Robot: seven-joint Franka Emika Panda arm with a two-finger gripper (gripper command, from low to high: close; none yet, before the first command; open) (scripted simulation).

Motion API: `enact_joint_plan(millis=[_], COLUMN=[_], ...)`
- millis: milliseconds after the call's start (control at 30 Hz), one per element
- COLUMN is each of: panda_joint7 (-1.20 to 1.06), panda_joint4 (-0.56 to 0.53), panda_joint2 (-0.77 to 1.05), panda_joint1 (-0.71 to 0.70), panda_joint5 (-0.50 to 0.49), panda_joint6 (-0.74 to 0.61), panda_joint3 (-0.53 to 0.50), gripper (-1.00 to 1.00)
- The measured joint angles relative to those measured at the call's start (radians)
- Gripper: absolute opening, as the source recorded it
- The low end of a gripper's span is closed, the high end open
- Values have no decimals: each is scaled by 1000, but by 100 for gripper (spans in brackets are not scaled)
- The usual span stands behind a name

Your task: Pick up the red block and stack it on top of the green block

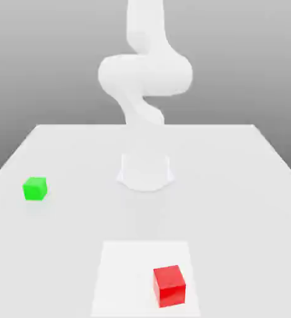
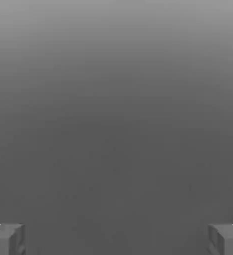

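So hand [image 2: 116, 239] spread wide, empty; red block [image 1: 169, 286] sits on the desk [image 1: 235, 186], well clear of green block [image 1: 35, 188].

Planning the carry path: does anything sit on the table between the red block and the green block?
Nothing visible does. The red block sits near the front, the green block apart on the exterior view's left, with bare table between them.
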Motion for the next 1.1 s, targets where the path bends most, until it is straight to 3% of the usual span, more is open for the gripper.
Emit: enact_joint_plan(millis=[767, 933, 967, 1100], panda_joint7=[-111, -106, -105, -104], panda_joint4=[-217, -203, -199, -199], panda_joint2=[840, 1021, 1049, 1049], panda_joint1=[64, 66, 67, 67], panda_joint5=[-7, -21, -22, -23], panda_joint6=[360, 501, 525, 524], panda_joint3=[22, 19, 18, 18], gripper=[0, 0, -100, -100])
